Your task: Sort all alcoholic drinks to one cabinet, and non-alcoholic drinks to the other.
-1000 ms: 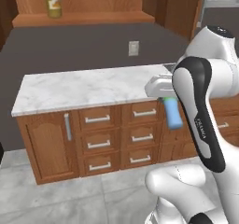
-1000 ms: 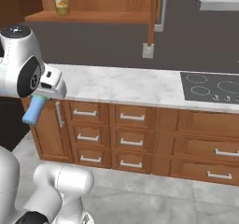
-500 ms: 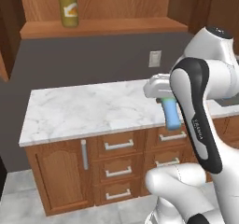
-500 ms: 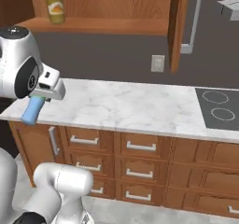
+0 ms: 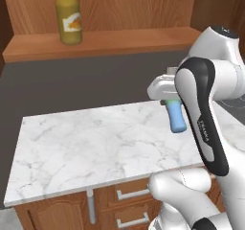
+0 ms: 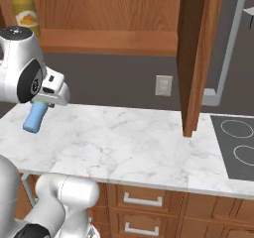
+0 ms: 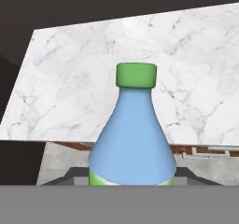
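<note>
Light-blue plastic with a green cap: one small water bottle [image 7: 132, 139] sits clamped in my end effector [image 5: 168, 98], which is closed around its lower body, and it hangs tilted right of centre in the left base view, above the marble desk [image 5: 95, 147]. Over the last second the whole scene has grown and slid as my base drove nearer; the open cabinet [image 5: 100, 40] now fills the top of the frame. I judge the shelf nearly reachable. One orange-yellow juice bottle [image 5: 68, 17] stands at upper left on that shelf, so this is the non-alcoholic side. One desk, one cabinet door [image 6: 196, 58] ajar.
</note>
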